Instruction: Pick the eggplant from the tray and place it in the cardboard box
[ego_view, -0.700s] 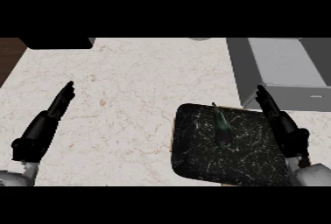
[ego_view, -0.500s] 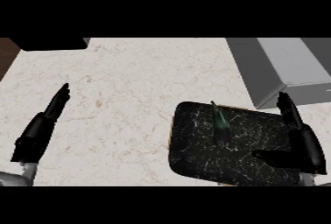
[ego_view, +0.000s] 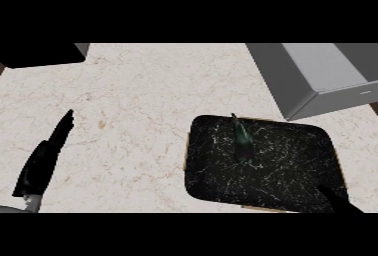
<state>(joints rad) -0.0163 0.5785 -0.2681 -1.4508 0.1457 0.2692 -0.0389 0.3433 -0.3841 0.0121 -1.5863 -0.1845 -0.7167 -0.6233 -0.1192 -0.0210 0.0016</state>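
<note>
Head view: right hand (ego_view: 336, 200) shows only as a dark sliver at the tray's (ego_view: 214, 185) near right corner; cannot tell its state. Left hand (ego_view: 44, 157) rests well left of the tray, straight and relaxed, holding nothing. Eggplant (ego_view: 241, 139) lies on the tray's far middle, slim, stem pointing away. Likely light, firm, smooth-skinned, so slippery; best taken across its thicker near half. Cardboard box (ego_view: 295, 90) stands just beyond the tray.

Eggplant (ego_view: 242, 141) on tray (ego_view: 288, 185), box (ego_view: 310, 80) beyond.

Black marbled tray (ego_view: 280, 175) on pale veined stone counter (ego_view: 148, 100).
</note>
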